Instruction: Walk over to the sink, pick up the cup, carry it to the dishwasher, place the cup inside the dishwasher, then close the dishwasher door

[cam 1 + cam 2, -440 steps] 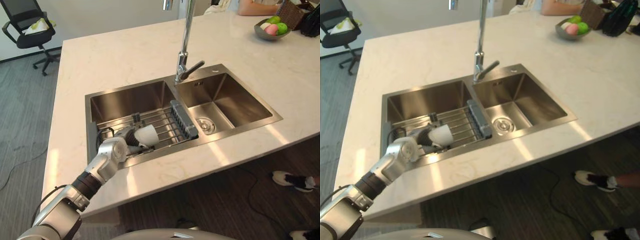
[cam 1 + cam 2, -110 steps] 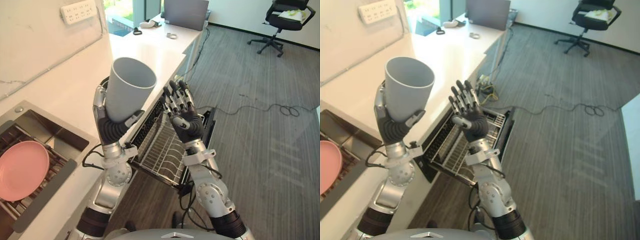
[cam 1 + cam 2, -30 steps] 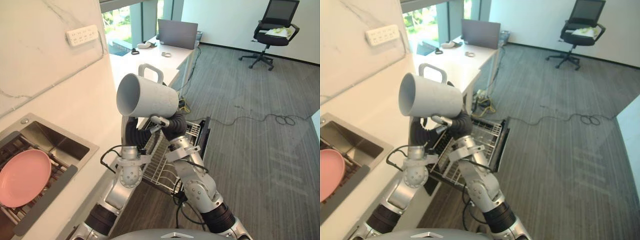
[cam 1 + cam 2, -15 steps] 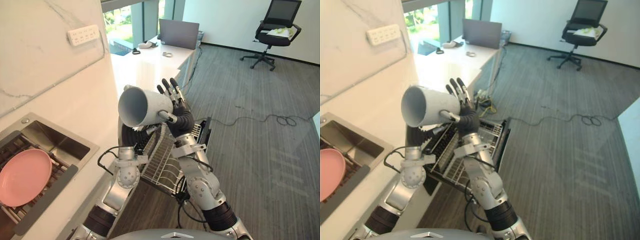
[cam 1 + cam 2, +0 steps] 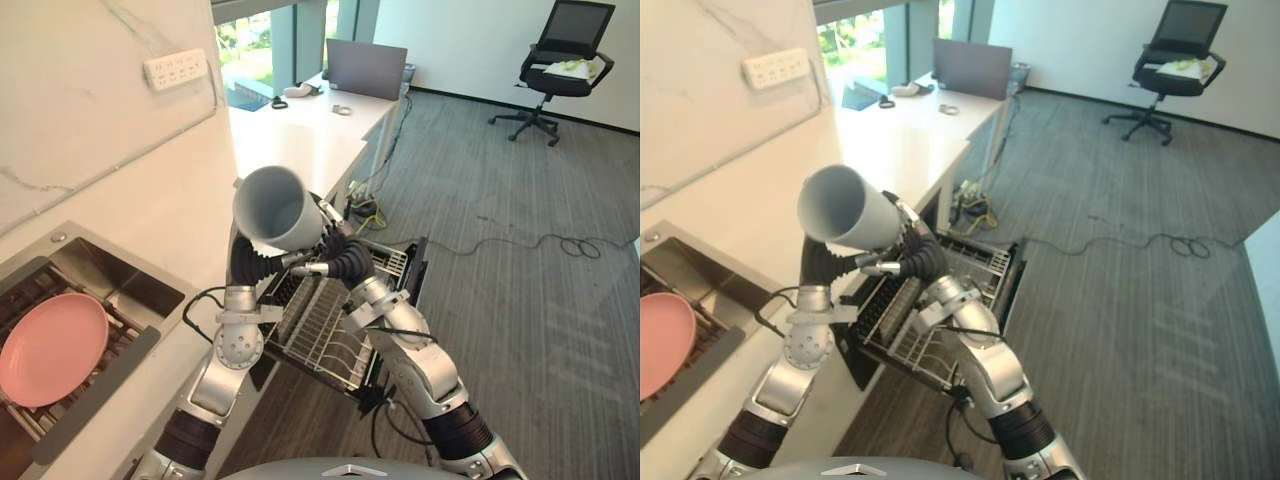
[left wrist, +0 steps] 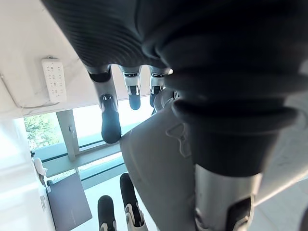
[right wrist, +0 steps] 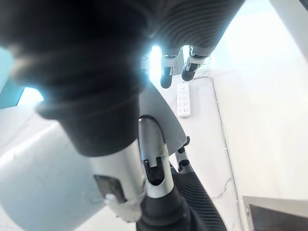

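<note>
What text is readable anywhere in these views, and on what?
No text is legible in any view.
The cup: plain grey, no print visible.
The wall power strip: any markings are too small to read.
The laptop lid: no readable mark.

- Pink plate (image 5: 52, 348): lies flat on a dark rack at the near left, sunk below the counter top.
- Counter (image 5: 160, 225): pale stone, runs from the near left toward the desk.
- Wall (image 5: 70, 120): white marble with grey veins, rises behind the counter.
- Power strip (image 5: 180, 68): white, fixed to the wall, with a thin lead running down to the left.
- Desk (image 5: 300, 125): white, at the counter's far end.
- Laptop (image 5: 366, 69): grey, open on the far side of the desk, its lid facing the viewer; small items lie near it.
- Window (image 5: 245, 30): beyond the desk, with greenery outside.
- Chair (image 5: 570, 40): black office chair at the far right, something yellow-green on its seat.
- Floor (image 5: 540, 330): grey planks.
</note>
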